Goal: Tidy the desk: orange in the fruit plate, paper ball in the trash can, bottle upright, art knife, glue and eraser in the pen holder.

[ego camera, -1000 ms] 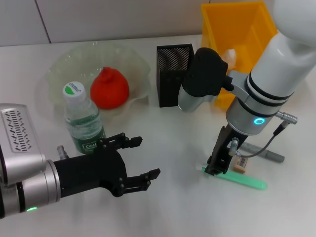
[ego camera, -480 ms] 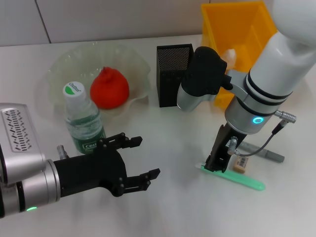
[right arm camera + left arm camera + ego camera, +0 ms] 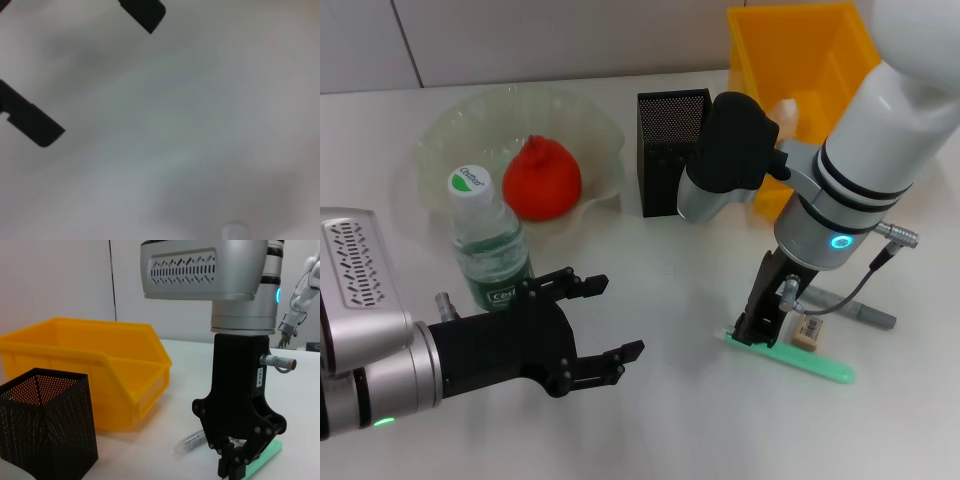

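On the desk (image 3: 660, 420) near the eraser (image 3: 807, 333), the right gripper (image 3: 757, 335) points down, fingers nearly closed around the green art knife (image 3: 800, 360). Left gripper (image 3: 590, 335) hovers wide open and empty beside the upright bottle (image 3: 485, 240).

The right gripper (image 3: 757, 331) has been shifted slightly toward the robot's left along the table (image 3: 680, 420), and the green art knife (image 3: 790, 357) beneath its tips has been nudged the same way, ending slightly turned.
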### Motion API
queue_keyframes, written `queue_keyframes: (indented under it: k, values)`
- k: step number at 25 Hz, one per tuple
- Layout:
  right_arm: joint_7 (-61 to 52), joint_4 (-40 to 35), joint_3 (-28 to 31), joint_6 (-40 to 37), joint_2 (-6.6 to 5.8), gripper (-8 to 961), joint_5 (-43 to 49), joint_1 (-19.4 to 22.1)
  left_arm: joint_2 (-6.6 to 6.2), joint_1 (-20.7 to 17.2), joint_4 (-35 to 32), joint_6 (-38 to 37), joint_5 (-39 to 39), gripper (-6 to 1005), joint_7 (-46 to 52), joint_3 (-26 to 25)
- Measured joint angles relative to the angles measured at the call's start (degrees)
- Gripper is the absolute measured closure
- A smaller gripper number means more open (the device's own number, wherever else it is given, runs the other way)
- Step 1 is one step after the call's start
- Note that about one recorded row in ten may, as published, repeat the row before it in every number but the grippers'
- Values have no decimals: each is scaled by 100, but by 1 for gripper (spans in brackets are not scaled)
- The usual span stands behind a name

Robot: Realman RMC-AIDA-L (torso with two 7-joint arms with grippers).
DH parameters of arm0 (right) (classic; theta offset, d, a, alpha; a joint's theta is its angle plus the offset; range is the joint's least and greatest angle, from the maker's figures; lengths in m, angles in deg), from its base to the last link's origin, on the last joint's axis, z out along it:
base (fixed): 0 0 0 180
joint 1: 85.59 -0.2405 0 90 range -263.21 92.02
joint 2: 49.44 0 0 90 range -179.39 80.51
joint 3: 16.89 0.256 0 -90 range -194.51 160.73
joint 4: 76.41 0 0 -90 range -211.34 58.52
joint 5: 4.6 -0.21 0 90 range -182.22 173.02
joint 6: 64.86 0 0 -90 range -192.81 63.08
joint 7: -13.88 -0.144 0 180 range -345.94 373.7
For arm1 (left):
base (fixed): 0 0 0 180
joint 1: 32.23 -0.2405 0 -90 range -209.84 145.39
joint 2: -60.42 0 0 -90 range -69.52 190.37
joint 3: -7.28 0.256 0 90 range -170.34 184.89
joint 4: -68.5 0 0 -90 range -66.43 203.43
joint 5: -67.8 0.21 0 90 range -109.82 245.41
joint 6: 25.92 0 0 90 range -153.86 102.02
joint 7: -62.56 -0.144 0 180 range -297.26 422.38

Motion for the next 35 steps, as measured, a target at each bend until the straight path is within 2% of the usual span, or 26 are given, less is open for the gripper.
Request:
queue_keyframes:
  k: [10, 21, 35]
  values:
    - [-165, -167, 55, -19, -11, 906, 24, 106, 0, -19, 0, 0, -46, 197, -6, 0]
    - [-416, -1828, 316, -166, -33, 906, 437, 717, 1, -21, 0, 0, -51, 197, -10, 13]
    - [-434, -2896, 412, 850, -1, 907, 303, 1197, 0, 0, -20, -30, -51, 197, -80, 0]
